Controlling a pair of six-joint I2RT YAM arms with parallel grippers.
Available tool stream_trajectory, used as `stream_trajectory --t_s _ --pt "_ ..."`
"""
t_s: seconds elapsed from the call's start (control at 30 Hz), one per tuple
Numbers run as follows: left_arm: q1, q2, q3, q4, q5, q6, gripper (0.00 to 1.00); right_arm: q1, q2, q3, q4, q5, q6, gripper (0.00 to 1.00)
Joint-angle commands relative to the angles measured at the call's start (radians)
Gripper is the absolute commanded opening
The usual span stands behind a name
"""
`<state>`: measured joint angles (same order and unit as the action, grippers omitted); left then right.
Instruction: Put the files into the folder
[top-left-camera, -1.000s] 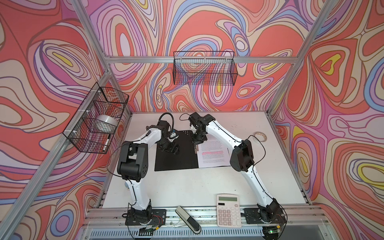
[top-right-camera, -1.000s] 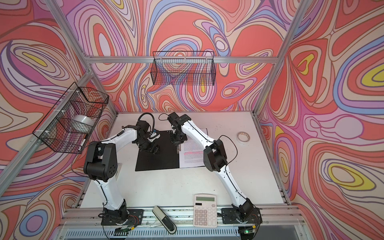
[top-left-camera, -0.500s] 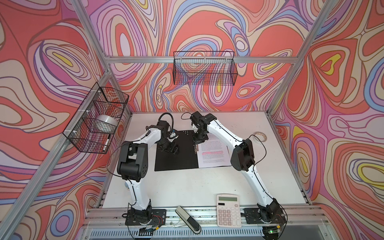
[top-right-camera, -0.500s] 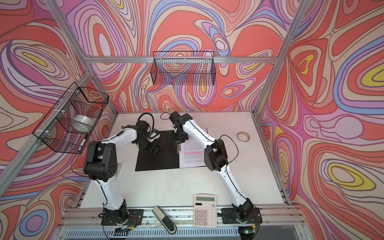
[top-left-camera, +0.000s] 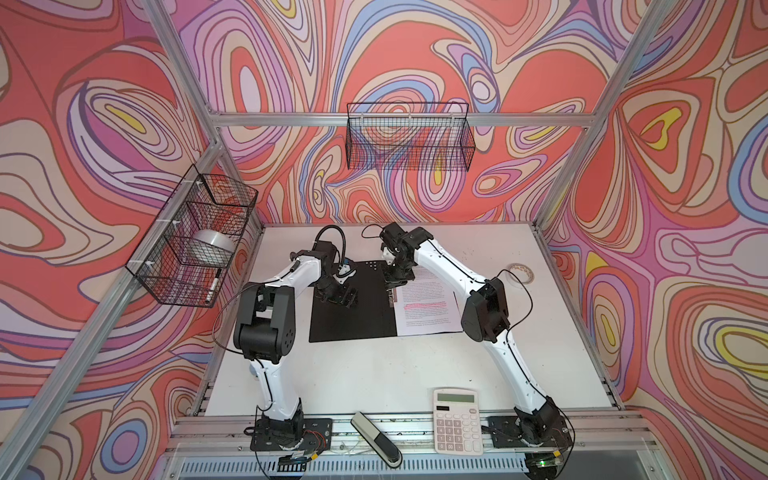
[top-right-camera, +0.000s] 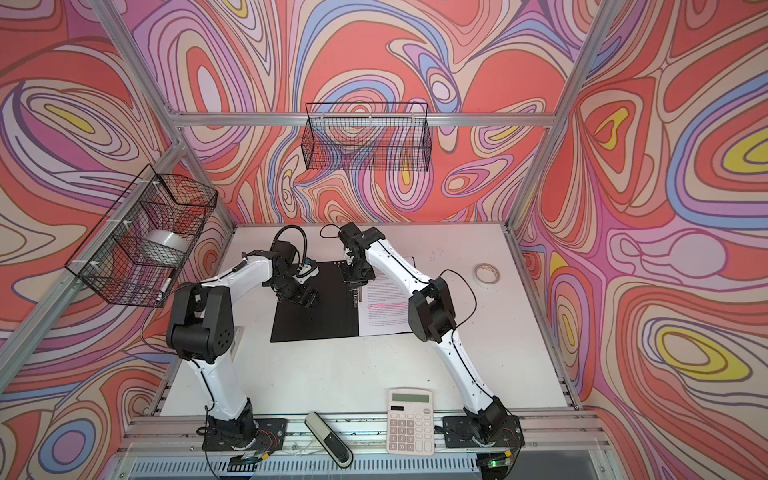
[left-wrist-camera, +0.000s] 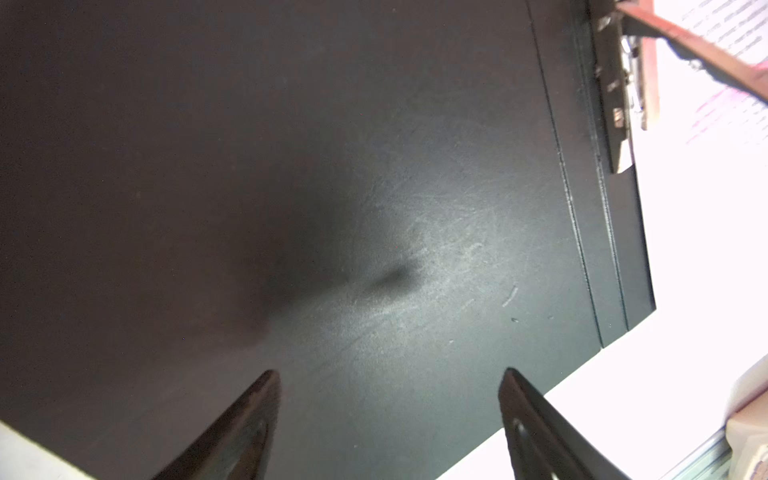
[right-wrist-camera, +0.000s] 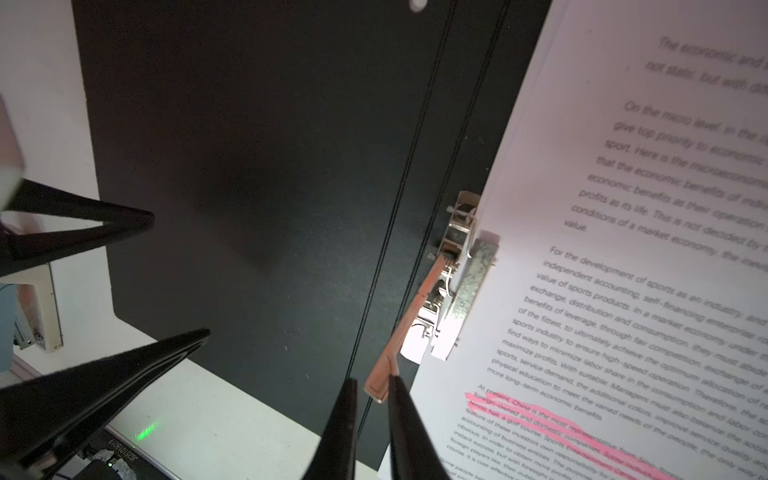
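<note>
Several files under the clip of the open folder.

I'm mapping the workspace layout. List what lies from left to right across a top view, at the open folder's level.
side wire basket → folder, lying open with its black inside up → metal spine clip → files → tape roll

The folder is matt scuffed plastic, its clip shiny metal, files paper.
</note>
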<state>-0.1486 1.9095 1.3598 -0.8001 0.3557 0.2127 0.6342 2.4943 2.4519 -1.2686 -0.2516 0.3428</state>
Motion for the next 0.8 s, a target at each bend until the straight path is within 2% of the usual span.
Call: stream_trajectory --t_s 0.0,0.77 --pt "0.007 0.01 0.009 -0.027 0.014 0.008 0.83 -0.002 -0.003 -0.023 -0.002 0.007 0.007 0.16" --pt "0.023 0.013 -0.001 -0.021 0.021 0.015 0.83 -0.008 0.054 -0.011 -0.059 0.02 -0.01 0.15"
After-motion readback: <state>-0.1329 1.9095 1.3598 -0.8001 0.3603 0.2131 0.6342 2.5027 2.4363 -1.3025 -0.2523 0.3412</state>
